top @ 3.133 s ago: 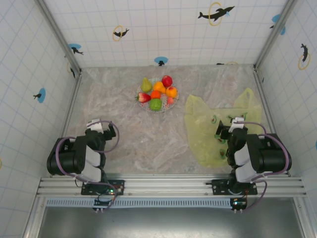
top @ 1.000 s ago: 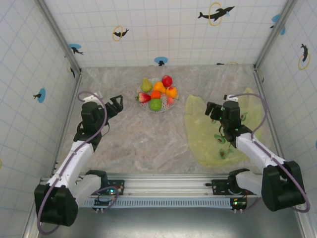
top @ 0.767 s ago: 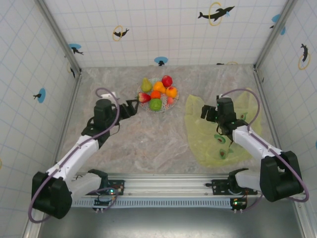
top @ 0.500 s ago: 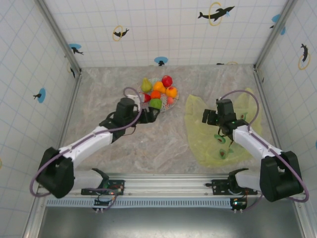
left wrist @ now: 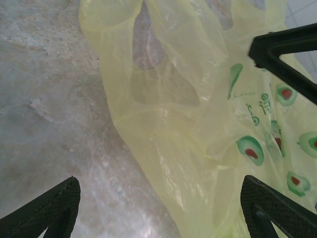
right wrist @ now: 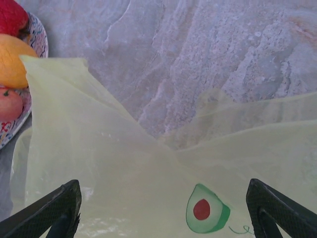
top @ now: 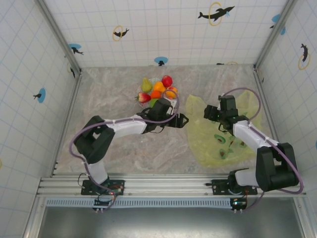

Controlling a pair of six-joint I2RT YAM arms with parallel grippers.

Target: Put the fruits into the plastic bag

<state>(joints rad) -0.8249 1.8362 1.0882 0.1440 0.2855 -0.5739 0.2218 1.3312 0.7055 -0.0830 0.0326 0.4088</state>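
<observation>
**Task status.** No fruit is in the bag yet. The small toy fruits (top: 158, 91) (pear, apples, oranges, strawberry) are all piled on the round patterned plate (right wrist: 38, 37), behind the left pincer (top: 182, 120) and off to the left of the right pincer (top: 208, 113).

The large crinkly translucent yellow-green plastic bag (top: 210, 141) lies flat directly under both pincers.

- Left pincer: jaws wide, holding nothing, straddling the bag's edge near a handle loop.
- Right pincer: jaws wide, holding nothing, above the bag.

Opening the bag appears to be the step in hand; every fruit transfer remains to be done.

**Markings.** The bag carries green ovals with red centres. The green lettering beside them is too blurred to read.
</observation>
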